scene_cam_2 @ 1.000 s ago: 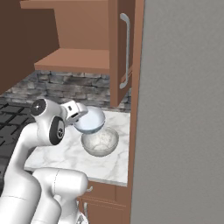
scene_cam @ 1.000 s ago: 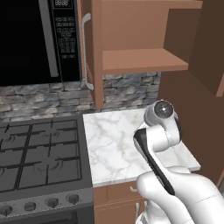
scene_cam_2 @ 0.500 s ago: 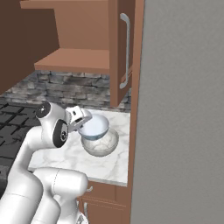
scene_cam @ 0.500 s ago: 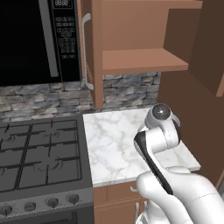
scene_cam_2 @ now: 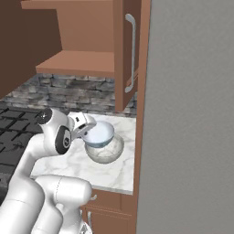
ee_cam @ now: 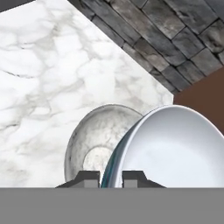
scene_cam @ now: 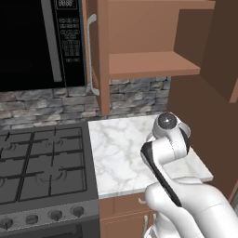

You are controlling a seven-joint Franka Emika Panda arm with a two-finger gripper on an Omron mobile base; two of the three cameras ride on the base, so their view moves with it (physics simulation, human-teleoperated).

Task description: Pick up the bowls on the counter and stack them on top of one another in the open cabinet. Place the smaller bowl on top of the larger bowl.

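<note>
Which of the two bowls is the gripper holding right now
The smaller bowl, smooth white with a pale blue outside, is pinched by its rim in the gripper. The larger bowl, grey and speckled, sits on the counter beneath it.

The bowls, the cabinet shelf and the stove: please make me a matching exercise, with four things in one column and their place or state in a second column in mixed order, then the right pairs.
Things:
1. smaller bowl
2. larger bowl
3. shelf of the open cabinet
4. black gas stove

Places or states:
A. resting on the marble counter
B. left of the counter, burners bare
C. held by its rim in the gripper, above the other bowl
D. bare, no bowl on it yet

Right pairs: 1-C, 2-A, 3-D, 4-B
</note>
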